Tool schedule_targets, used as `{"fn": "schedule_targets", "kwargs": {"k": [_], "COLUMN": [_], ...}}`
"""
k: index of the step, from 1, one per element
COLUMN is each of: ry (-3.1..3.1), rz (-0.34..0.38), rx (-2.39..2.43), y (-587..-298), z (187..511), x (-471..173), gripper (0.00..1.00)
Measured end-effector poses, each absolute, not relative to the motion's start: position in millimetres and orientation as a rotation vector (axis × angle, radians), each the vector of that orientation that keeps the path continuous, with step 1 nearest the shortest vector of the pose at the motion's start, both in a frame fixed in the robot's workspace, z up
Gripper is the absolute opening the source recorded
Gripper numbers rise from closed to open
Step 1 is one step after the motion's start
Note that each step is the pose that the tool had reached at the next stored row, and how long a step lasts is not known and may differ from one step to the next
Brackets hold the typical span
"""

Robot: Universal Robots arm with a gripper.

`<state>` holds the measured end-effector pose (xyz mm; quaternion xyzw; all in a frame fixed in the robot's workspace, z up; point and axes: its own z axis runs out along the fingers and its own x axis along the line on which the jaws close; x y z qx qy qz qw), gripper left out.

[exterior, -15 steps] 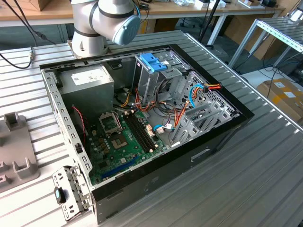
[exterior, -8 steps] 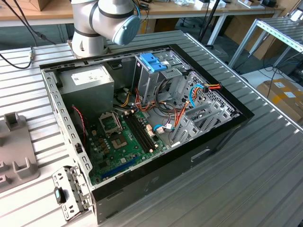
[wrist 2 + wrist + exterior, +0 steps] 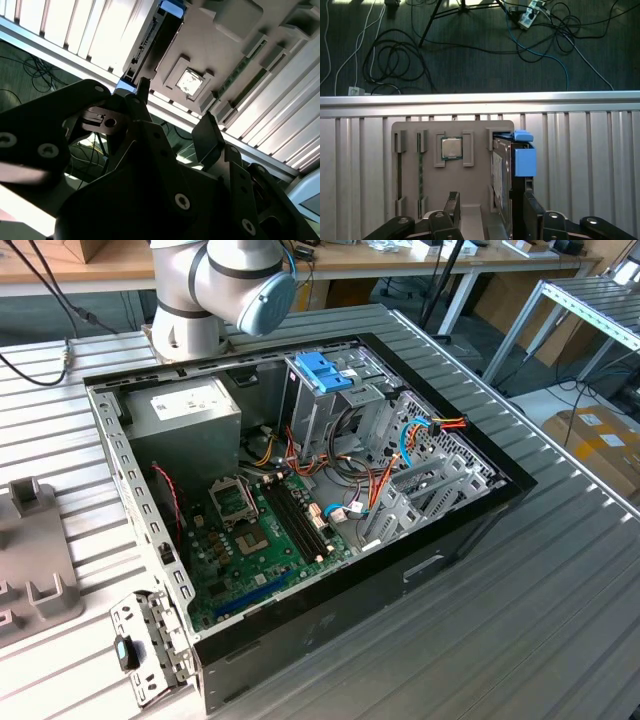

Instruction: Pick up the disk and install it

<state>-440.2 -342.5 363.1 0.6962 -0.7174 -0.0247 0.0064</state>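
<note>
First wrist view: the disk (image 3: 502,180) stands on edge in the grey holder (image 3: 477,185) by the bench (image 3: 600,150) edge, its long axis pointing at that edge, under one finger of the released pincer (image 3: 490,194) just above.

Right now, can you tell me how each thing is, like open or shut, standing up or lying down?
Gripper: open, one finger above the disk, not shut on it.
Disk: standing on its edge in the grey tray, not lifted.
Processor chip: lying flat in its tray pocket.
Computer case: lying on its side, open, insides showing.
</note>
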Motion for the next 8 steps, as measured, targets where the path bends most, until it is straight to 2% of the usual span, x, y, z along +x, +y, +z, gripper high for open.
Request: {"fn": "schedule_targets", "kwargs": {"k": [8], "ry": [-2.245], "rz": [-0.077], "rx": [2.178], "y": [-340.6], "z": [362.0], "x": [-440.5], "gripper": [0.62]}}
